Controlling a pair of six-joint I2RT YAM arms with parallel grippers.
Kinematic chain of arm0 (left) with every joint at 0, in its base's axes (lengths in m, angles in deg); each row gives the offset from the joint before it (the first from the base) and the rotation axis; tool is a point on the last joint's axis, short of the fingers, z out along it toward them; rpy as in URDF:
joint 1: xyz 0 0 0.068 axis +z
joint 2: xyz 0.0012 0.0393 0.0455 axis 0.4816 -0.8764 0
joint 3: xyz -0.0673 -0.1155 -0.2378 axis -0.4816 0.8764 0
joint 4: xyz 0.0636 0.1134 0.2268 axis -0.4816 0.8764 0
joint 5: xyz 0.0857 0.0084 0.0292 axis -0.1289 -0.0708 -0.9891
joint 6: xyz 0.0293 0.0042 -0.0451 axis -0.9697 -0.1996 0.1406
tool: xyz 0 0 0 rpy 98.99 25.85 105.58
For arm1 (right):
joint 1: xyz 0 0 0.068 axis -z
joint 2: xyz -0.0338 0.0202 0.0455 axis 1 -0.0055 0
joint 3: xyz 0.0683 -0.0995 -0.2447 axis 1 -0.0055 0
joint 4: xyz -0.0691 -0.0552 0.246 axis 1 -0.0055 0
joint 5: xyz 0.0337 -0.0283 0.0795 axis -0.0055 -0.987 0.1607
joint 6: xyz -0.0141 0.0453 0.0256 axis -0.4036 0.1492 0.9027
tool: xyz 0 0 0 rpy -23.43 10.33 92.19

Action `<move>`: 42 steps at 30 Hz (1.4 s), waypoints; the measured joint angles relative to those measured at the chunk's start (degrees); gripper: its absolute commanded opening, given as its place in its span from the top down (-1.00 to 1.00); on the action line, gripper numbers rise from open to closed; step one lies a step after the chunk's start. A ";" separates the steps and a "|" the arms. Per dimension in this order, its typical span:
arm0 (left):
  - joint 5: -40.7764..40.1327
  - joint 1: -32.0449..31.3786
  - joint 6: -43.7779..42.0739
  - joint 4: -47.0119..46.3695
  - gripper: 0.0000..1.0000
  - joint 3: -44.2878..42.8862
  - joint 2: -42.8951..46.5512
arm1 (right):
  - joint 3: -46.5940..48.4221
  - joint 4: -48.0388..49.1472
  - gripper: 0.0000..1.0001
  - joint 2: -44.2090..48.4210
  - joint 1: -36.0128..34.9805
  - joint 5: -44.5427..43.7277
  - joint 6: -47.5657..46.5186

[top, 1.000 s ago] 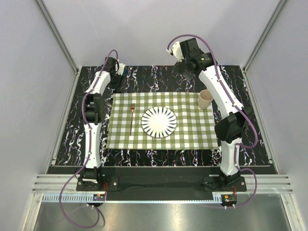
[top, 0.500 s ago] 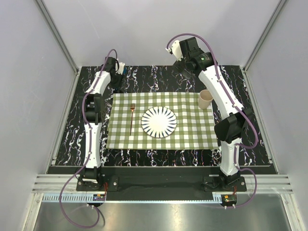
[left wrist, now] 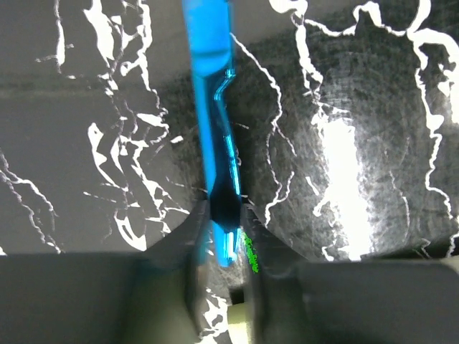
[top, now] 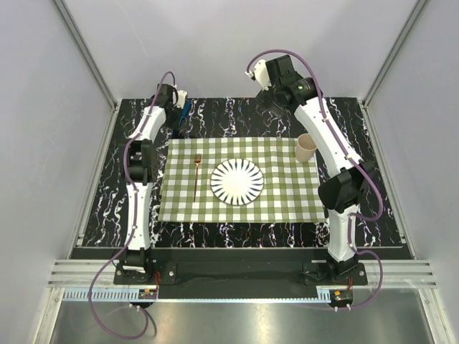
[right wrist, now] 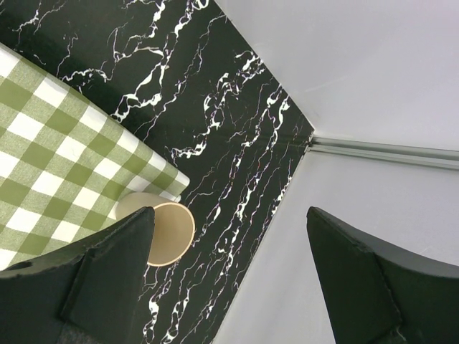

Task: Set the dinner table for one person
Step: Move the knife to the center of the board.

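Note:
The black marble dinner table carries a green-and-white checked cloth. On the cloth lie a striped white plate, a copper fork left of it, and a tan cup at the far right corner. My left gripper is at the table's far left, shut on a blue utensil. In the left wrist view the utensil is pinched between the fingers just above the table. My right gripper is raised, open and empty, with the cup below it.
Grey walls and aluminium rails close in the table on the left, back and right. Bare black tabletop runs behind the cloth between the two grippers.
The left gripper has shifted slightly and more of the blue utensil shows below it. The right gripper has drifted a little to the back left.

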 measured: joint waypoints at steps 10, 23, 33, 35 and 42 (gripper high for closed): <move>-0.24 -0.07 0.24 -0.63 1.00 -0.70 -0.44 | 1.86 -0.02 -0.88 -0.85 -0.22 0.00 0.00; -0.39 -1.40 -3.80 -4.50 1.00 5.44 2.38 | 3.50 -0.13 -0.89 -1.55 -0.22 0.00 -0.15; -0.81 -5.11 -7.58 -3.26 1.00 6.16 3.04 | 3.76 -0.11 -0.89 -2.03 -0.22 0.02 -0.20; -0.92 -5.90 -8.09 -2.75 1.00 5.99 3.04 | 3.76 -0.11 -0.88 -2.05 -0.22 0.02 -0.20; -1.14 -10.01 -8.63 -0.46 1.00 5.14 3.04 | 3.76 -0.11 -0.89 -2.36 -0.22 0.04 -0.20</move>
